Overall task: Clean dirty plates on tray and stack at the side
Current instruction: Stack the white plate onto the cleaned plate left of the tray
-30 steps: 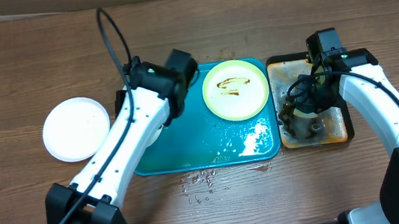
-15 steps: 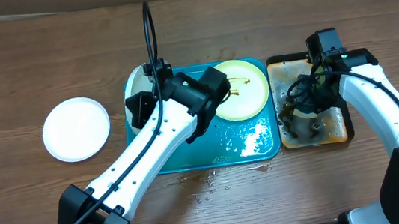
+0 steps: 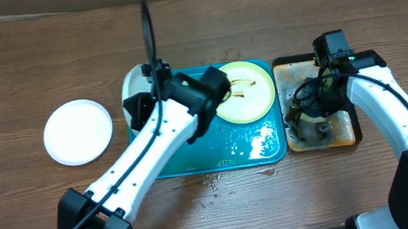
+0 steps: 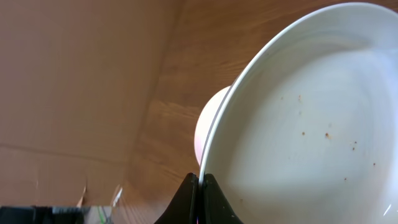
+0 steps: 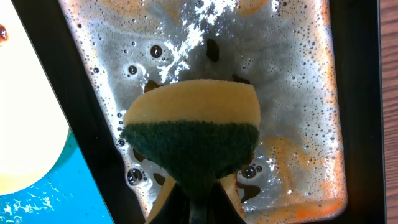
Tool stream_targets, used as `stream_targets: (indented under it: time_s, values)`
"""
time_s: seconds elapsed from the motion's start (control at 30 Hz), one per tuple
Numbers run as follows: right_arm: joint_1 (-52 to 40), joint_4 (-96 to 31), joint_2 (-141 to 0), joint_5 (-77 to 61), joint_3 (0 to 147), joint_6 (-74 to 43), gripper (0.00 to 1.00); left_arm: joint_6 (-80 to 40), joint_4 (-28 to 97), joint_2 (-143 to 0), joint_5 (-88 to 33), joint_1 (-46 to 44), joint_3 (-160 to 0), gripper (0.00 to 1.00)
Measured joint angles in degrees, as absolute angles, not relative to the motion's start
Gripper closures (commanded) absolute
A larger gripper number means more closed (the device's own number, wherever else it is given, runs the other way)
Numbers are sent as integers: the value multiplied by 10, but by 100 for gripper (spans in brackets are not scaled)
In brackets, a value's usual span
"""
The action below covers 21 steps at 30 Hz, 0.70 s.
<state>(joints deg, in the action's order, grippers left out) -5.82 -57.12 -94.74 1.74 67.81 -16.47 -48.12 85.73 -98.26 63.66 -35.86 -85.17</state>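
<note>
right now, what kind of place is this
Probably a lab bench staged for dishwashing practice: a wood-grain table, a wet teal tray with a sauce-smeared plate, and a soapy black-rimmed tray under a sponge.

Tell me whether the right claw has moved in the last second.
No. The right claw sits at the same spot over the brown-stained tray, shut on the sponge.
</note>
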Motion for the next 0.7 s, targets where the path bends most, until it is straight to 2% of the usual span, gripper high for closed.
stream_targets:
  time_s: [0.1,0.3,0.53,0.7]
  values:
    - [-58,-573,-947,17,678,-165,96,-481,857,-982,628,-321,-852,96]
    - [-58,-576,-947,17,678,-164,96,-478,835,-971,568,-189,-852,96]
    - [-58,-582,-947,17,678,-165,96,-348,703,-960,332,46,-852,96]
    - [-58,-585,-947,17,678,-164,96,-253,660,-960,153,194,-852,96]
